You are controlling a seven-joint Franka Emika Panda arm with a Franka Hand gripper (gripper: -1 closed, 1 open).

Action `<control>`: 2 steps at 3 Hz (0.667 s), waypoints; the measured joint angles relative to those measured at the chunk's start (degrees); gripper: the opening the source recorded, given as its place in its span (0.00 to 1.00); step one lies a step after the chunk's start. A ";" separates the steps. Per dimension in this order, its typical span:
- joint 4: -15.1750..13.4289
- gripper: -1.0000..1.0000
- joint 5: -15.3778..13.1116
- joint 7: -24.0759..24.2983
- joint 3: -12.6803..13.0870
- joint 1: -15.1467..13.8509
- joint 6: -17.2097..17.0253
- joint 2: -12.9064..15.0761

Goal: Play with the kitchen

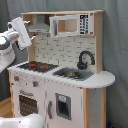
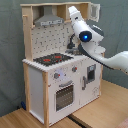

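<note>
Right now I see the toy kitchen [image 1: 60, 75] standing against a grey curtain [image 1: 116, 55], on a wooden floor [image 2: 95, 112] in the second exterior view. My hand [image 1: 22, 34] hovers above the stovetop [image 1: 38, 66], beside the grey hood [image 1: 39, 25]; it is released.

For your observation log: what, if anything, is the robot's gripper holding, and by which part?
Nothing: the gripper hangs above the stovetop of the kitchen, with nothing visibly held.
</note>
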 joint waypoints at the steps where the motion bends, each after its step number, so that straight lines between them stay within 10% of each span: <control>1: -0.43 1.00 -0.09 -3.77 0.18 1.11 3.50 -3.10; 2: -1.99 1.00 -3.97 -5.30 1.61 4.86 5.46 -3.99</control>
